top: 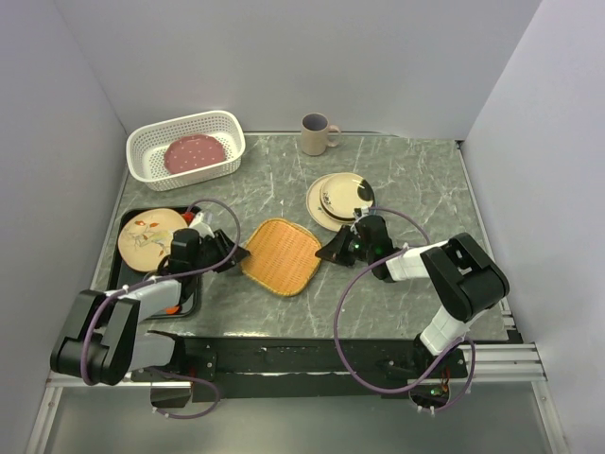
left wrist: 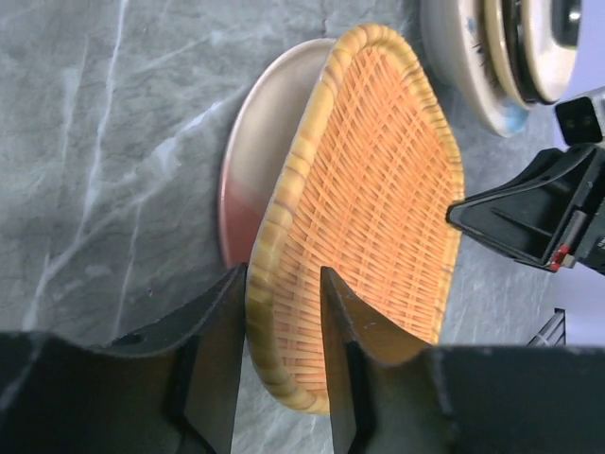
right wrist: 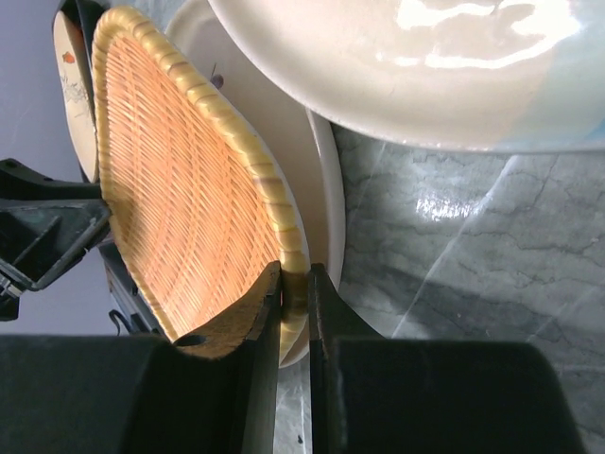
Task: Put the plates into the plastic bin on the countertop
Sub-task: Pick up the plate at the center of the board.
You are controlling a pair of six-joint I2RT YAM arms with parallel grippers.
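One pink white-dotted round plate lies in the white lattice plastic bin, upper left. The left gripper, open, straddles and the right gripper clamps the rim of the tan-orange woven plate at centre. The cream plate stack, right of centre, is not yet binned.

The top camera looked down from the near side over the whole surface. Each wrist camera sat close behind its fingers, facing the other; all three shared the woven orange plate.
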